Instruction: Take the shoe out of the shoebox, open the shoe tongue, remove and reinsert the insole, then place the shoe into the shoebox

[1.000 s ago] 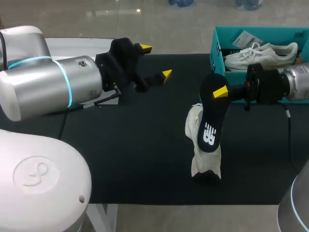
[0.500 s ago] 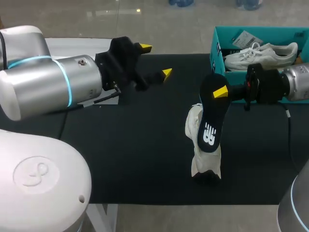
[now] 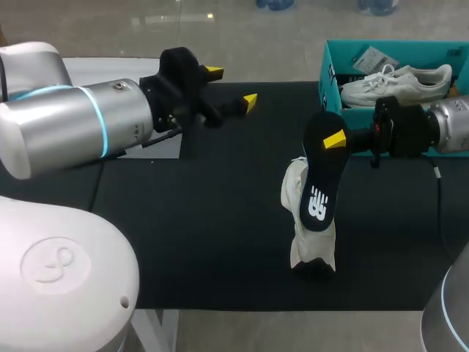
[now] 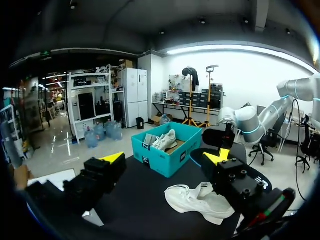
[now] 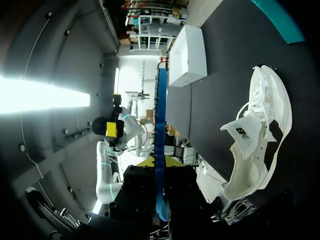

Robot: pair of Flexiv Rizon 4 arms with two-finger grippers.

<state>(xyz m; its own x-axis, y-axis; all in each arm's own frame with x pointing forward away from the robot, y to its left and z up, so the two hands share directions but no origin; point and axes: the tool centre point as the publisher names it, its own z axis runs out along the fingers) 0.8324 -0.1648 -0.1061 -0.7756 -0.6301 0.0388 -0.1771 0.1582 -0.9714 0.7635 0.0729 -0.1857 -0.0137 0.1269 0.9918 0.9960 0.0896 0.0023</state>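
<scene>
Two arms work over a black mat (image 3: 183, 220). The right gripper (image 3: 335, 139) comes in from the right side, its fingers pinching a dark insole (image 3: 321, 183) near one end. In the right wrist view the insole shows edge-on as a blue strip clamped between the fingers. Its free end with the white logo hangs over the white shoe (image 3: 304, 242); whether they touch cannot be told. The shoe stands upright on the mat, right of middle, with its tongue pulled open. The left gripper (image 3: 231, 88) has its fingers spread wide with nothing between them. It is raised over the mat's far left, well apart from the shoe. An open teal shoebox (image 3: 327, 70) sits at the far right corner, with a second white shoe (image 3: 396, 82) inside.
</scene>
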